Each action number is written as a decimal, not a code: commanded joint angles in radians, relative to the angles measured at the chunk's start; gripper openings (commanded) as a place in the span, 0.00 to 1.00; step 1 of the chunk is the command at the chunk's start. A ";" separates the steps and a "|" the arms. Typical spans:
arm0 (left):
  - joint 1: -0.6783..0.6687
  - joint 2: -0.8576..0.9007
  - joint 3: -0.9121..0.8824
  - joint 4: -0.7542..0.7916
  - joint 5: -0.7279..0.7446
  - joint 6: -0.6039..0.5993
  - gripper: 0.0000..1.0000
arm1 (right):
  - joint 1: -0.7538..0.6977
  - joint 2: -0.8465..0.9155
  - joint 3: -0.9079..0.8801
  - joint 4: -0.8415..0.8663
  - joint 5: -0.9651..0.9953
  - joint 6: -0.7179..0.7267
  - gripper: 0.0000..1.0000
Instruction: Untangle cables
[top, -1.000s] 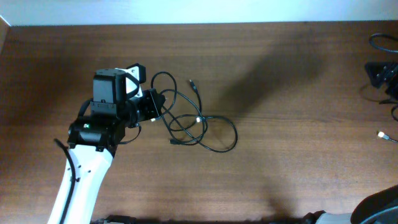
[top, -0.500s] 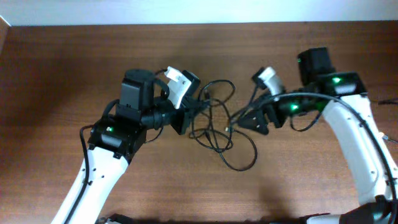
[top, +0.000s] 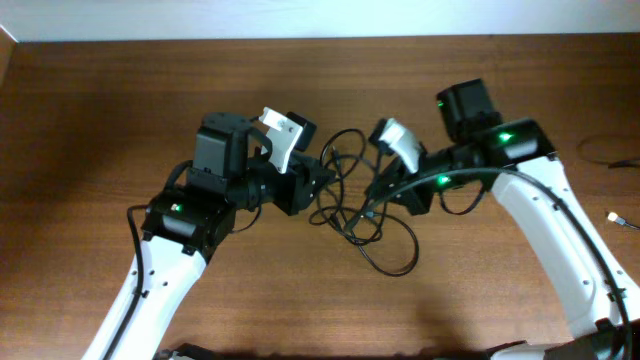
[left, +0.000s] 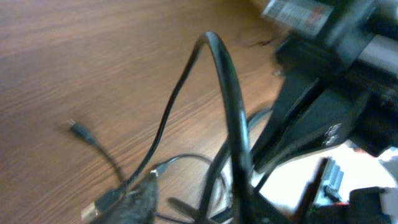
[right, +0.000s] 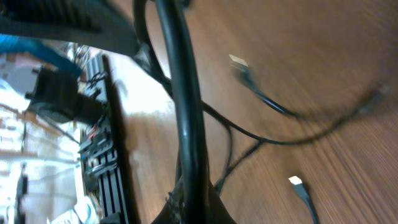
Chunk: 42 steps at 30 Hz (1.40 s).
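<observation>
Held up over the middle of the table (top: 120, 100) in a loose knot: thin black cables (top: 345, 215), likely light, limp, slippery. Stretched left to right between the grippers, one loop sagging toward the near edge. Pinched at the right end by the right gripper (top: 378, 200), pressed together on a strand (blurred, close). Cannot tell whether the left gripper (top: 322, 185) is spread or clamped. Best taken behind a plug (right: 297, 182) — off the knot.

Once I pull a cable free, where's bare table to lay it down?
Bare wood: in front, between left arm and right arm below the cables; the far-left table beyond the left arm; the strip along the back edge. Crowded: the middle, where left gripper and right gripper meet in the tangle. A loose plug lies at the right edge.
</observation>
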 joint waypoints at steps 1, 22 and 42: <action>0.002 -0.013 0.002 -0.083 -0.218 -0.002 0.80 | -0.143 -0.020 0.003 0.000 -0.018 0.111 0.04; -0.018 -0.008 0.002 -0.109 0.192 -0.004 0.99 | -0.235 -0.483 0.003 0.092 -0.160 0.230 0.04; -0.341 0.306 0.001 0.222 -0.090 -0.294 0.86 | -0.235 -0.484 0.003 0.064 -0.167 0.229 0.04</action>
